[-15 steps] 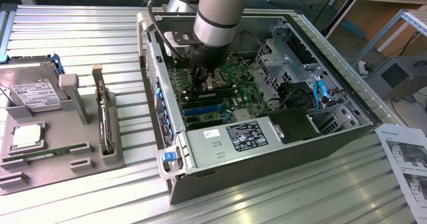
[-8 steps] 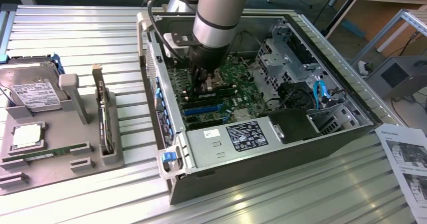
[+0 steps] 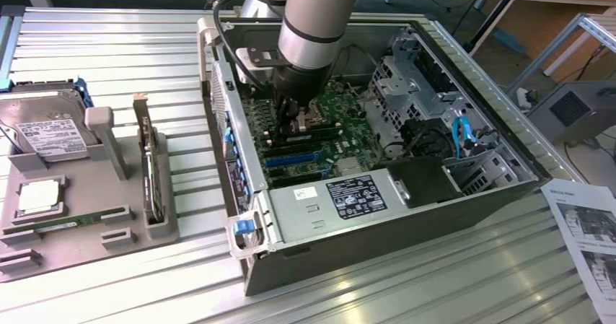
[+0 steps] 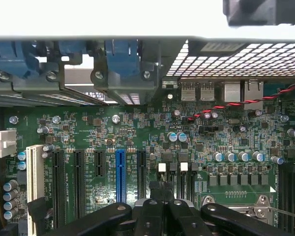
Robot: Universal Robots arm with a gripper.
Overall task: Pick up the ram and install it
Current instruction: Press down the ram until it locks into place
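UR arm (image 3: 310, 17): silver-grey cylindrical tube, black ring bands, blue-edged joint cap, black cable alongside; matte black gripper (image 3: 293, 115), riveted linkage fingers (image 4: 119, 216).

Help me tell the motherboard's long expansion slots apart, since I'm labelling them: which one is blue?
The blue slot, second from the right in the wrist view; the slots beside it are black, and the outermost one is white.

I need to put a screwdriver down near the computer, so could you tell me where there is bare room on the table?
Free: the ribbed table in front of the computer case, between the grey parts tray and the paper sheet; also the strip behind the tray. Crowded: the tray holds a hard drive, and the arm reaches into the case.
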